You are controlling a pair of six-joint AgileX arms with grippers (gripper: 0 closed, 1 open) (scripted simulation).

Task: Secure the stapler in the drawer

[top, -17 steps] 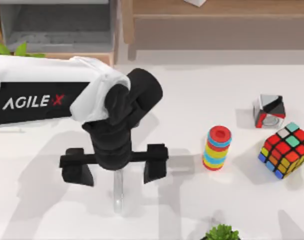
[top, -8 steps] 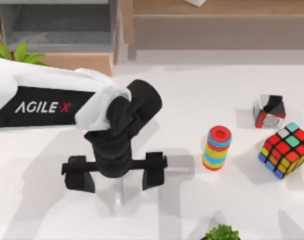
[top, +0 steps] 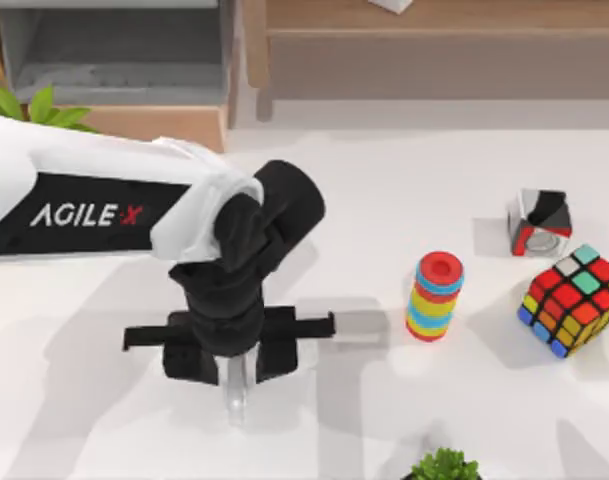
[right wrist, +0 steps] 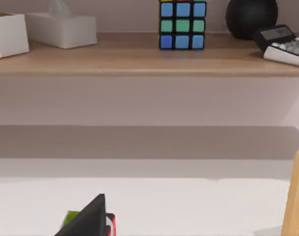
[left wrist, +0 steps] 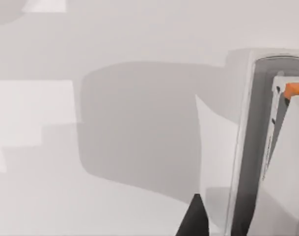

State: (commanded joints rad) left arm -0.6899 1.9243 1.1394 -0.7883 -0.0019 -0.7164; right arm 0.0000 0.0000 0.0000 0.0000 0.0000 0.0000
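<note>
The stapler, a slim whitish-silver bar, lies on the white table at the lower left of centre, its rounded end poking out below my left gripper. That gripper hangs straight over it, shut on its long sides. In the left wrist view the stapler runs close beside one black fingertip. The drawer stands open at the back left, its grey inside showing behind the light-brown front panel. My right gripper is a dark wedge in the right wrist view, parked facing the shelf.
A coloured ring stack, a black-white-red block and a Rubik's cube stand to the right. Plants sit at the front edge and beside the drawer. A brown shelf board runs along the back.
The left gripper's fingers have drawn in from wide apart onto the stapler's sides. The arm lowered slightly a second ago and has since held its place.
</note>
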